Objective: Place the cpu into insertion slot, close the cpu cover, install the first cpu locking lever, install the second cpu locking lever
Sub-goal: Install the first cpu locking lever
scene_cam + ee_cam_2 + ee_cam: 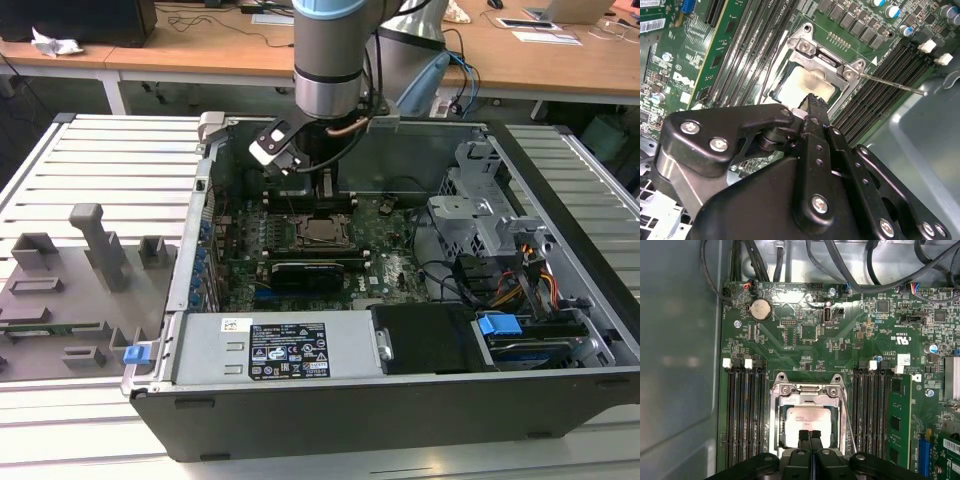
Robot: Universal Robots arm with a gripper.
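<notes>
The cpu (807, 420), a pale silver square, lies in the motherboard socket in both wrist views (800, 87). The cpu cover (805, 389), a metal frame, lies down around it (826, 61). A thin locking lever rod (890, 82) sticks out from the socket's corner over the memory slots, and runs along the socket's side (847, 417). My gripper (810, 435) is shut with nothing between its fingers, its tips just above the cpu's edge (812, 98). In the exterior view the gripper (325, 188) hangs over the socket (322, 231) inside the open computer case.
Memory slots (745, 415) flank the socket on both sides. Black cables (880, 270) run along the case wall beyond the board. A drive cage (480, 215) and wiring fill the case on the exterior view's right. Grey fixtures (95, 245) stand on the table at that view's left.
</notes>
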